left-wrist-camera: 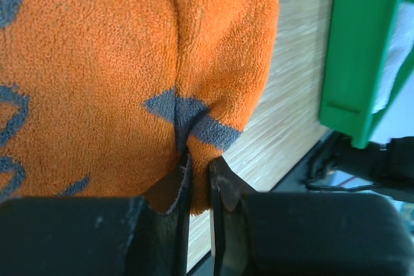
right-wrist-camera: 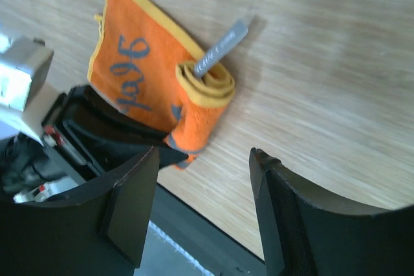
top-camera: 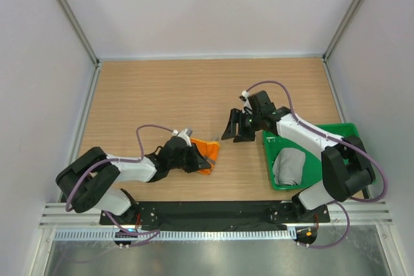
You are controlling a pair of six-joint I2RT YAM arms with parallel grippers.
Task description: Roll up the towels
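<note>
The orange towel (top-camera: 207, 154) with grey print and yellow edges lies on the wooden table, its orange back up and one end rolled (right-wrist-camera: 202, 98); a grey tag sticks out of the roll. My left gripper (top-camera: 194, 159) is shut on the rolled end of this towel (left-wrist-camera: 194, 121). My right gripper (top-camera: 234, 128) is open and empty, held above the table to the right of the towel, apart from it. The light grey towel (top-camera: 289, 166) lies crumpled in the green tray (top-camera: 312, 131).
The green tray stands at the right near edge, under the right arm; its wall also shows in the left wrist view (left-wrist-camera: 352, 50). The black base rail (top-camera: 213, 211) runs along the near edge. White walls enclose the table.
</note>
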